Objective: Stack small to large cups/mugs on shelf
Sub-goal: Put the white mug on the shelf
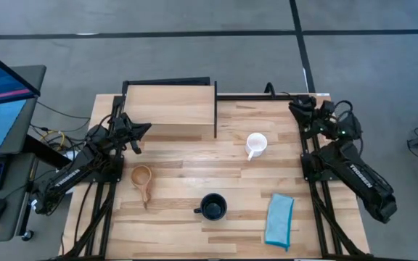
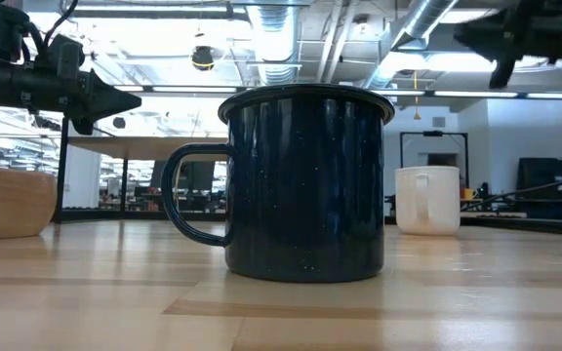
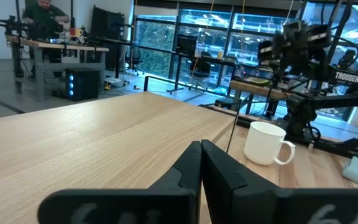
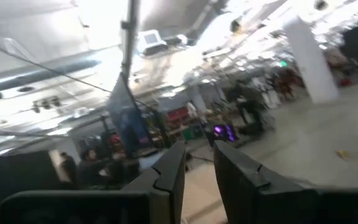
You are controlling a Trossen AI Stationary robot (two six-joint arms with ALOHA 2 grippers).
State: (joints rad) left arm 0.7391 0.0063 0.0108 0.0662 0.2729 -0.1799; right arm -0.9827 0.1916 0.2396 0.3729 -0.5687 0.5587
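None of the three cups is on the shelf (image 1: 170,109): wooden cup (image 1: 142,177) left, navy mug (image 1: 212,206) near, white mug (image 1: 256,143) right. Left gripper (image 1: 145,129) closed, right gripper (image 4: 199,163) slightly parted, both empty.

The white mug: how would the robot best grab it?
Probably by the rim, from straight above. The white mug stands upright and open, apart from the other things on the table, so one finger can go inside and one outside. Its handle points toward the front edge; gripping the rim on the far side would avoid it.
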